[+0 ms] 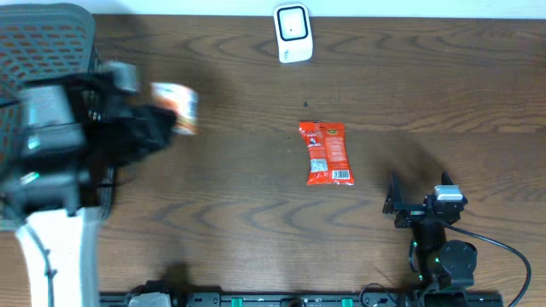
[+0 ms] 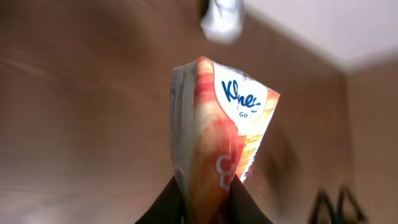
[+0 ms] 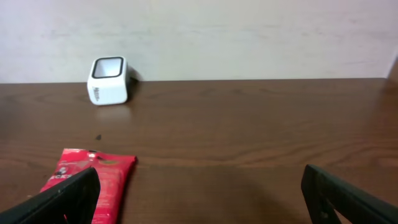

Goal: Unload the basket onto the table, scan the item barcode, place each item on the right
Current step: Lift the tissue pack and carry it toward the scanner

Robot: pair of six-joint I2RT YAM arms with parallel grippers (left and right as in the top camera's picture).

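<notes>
left gripper clenches the tissue pack by one end; soft, light, crushable, it likely suits an edge grip. right gripper rests released.

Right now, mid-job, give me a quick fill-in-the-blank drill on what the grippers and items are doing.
The left gripper is shut on a ___ Go tissue pack.
The right gripper stands ___, holding nothing.
The red snack packet lies flat on the table, its ___ facing up.
Missing: Kleenex; open; barcode.
</notes>
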